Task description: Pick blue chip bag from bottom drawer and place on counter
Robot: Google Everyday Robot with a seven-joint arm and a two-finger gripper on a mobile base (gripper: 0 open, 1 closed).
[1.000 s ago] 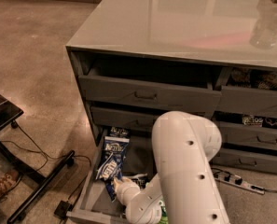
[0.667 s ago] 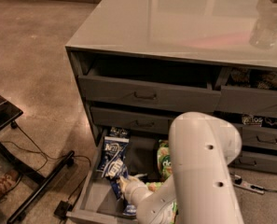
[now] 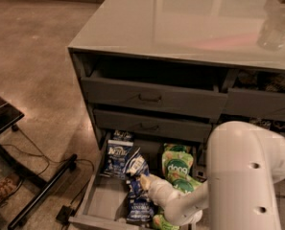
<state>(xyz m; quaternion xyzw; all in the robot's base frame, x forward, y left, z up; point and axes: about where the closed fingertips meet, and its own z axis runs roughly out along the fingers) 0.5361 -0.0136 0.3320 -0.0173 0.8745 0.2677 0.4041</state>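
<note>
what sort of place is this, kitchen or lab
Probably an office snack area or test lab: glossy grey counter, bottom drawer stocked with chip bags, concrete floor. The tool is down in that drawer.

Dark grey bottom drawer (image 3: 101, 202); inside, blue-and-white chip bags (image 3: 117, 156) at its left, green bags (image 3: 177, 164) at its right, white gripper (image 3: 143, 181) with cream tip between them. Above the drawer, glossy grey counter (image 3: 180, 23); beside it, mottled brown floor (image 3: 31, 47).

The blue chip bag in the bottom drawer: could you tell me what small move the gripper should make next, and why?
Probably lift the tilted blue chip bag: the gripper is closed on its edge inside the bottom drawer, well below the counter.
</note>
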